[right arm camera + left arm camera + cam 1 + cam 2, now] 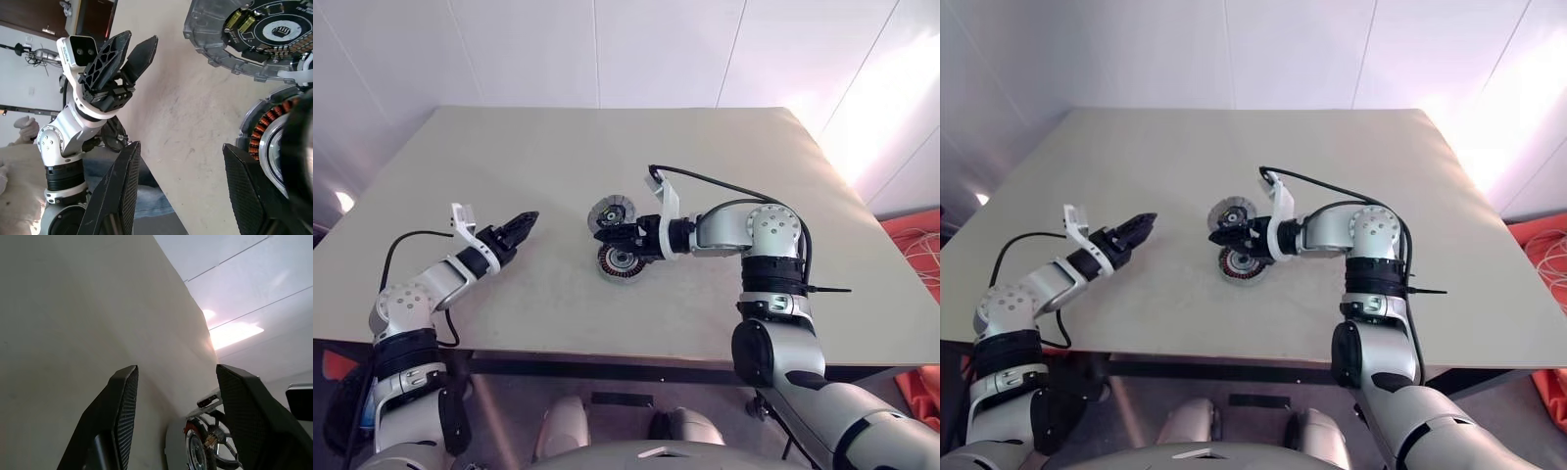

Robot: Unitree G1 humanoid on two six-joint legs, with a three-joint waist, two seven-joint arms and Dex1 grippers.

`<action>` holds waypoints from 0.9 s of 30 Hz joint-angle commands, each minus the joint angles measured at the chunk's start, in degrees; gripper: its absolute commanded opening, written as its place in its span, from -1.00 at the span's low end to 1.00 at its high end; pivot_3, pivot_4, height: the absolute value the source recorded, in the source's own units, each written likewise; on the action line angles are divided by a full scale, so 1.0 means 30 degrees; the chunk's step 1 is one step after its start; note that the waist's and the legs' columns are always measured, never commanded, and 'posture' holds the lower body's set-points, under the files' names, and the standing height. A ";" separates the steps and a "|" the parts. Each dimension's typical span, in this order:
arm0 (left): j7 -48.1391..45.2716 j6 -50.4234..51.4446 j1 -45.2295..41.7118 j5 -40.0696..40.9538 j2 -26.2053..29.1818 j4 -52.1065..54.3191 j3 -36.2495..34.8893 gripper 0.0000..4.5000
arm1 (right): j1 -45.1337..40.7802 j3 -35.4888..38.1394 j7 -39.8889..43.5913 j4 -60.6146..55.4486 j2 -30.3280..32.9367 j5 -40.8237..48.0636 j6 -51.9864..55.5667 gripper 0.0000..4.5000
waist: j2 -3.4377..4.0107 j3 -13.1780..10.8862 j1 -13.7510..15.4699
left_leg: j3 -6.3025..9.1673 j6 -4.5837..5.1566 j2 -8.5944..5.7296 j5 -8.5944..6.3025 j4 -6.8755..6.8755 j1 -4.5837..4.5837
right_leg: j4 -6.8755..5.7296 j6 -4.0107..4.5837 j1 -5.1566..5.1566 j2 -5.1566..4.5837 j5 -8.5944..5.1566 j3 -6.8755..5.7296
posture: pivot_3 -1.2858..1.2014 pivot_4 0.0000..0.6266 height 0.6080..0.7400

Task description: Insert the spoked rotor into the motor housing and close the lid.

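On the beige bench (724,166) the motor assembly lies near the middle, a little toward the robot's right. The stator, with its reddish-brown windings and shiny hub, lies on the side nearer the robot, seated in a round grey rim; whether that rim is the motor housing itself I cannot tell. Touching it at the edge on the far side is a second round grey part (610,211), lying open beside it with a dark ring and small components showing on its upturned face in the right wrist view; whether this is the lid or the housing I cannot tell. The right end effector (607,236) reaches in from the robot's right, pointing toward the robot's left and tilted downward, its tips over the join between the two round parts. Its fingers (120,193) stand apart in the right wrist view with nothing between them, so it is released, and the stator sits just beside one finger. The left end effector (524,225) hovers over bare bench to the robot's left, well apart from the assembly, pointing toward it. Its fingers (122,411) are also spread and hold nothing.
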State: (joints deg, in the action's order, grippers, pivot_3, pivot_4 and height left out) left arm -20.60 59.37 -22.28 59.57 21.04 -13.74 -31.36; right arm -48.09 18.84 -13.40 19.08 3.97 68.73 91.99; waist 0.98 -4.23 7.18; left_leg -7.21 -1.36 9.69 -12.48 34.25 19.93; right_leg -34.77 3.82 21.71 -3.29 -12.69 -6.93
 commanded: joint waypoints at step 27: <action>-0.0378 -0.0516 -0.1241 -0.0067 0.0397 -0.0439 -0.0043 0.19 | -0.0254 0.0240 0.1035 -0.0900 0.1547 -0.0556 0.0043 0.35 | -0.0010 0.0005 0.0037 | -0.0001 -0.0004 -0.0002 0.0002 -0.0001 0.0029 | -0.0004 -0.0003 -0.0008 0.0000 0.0002 0.0000 | 0.03 -1.00 1.00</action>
State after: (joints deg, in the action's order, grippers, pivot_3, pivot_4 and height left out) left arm -20.87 58.58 -24.64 59.10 21.81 -15.78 -31.36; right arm -48.12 20.08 -11.24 18.08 8.09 68.41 91.98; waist 0.95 -4.22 7.29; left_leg -7.22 -1.37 9.68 -12.48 34.24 20.00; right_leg -34.78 3.81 21.68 -3.29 -12.68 -6.93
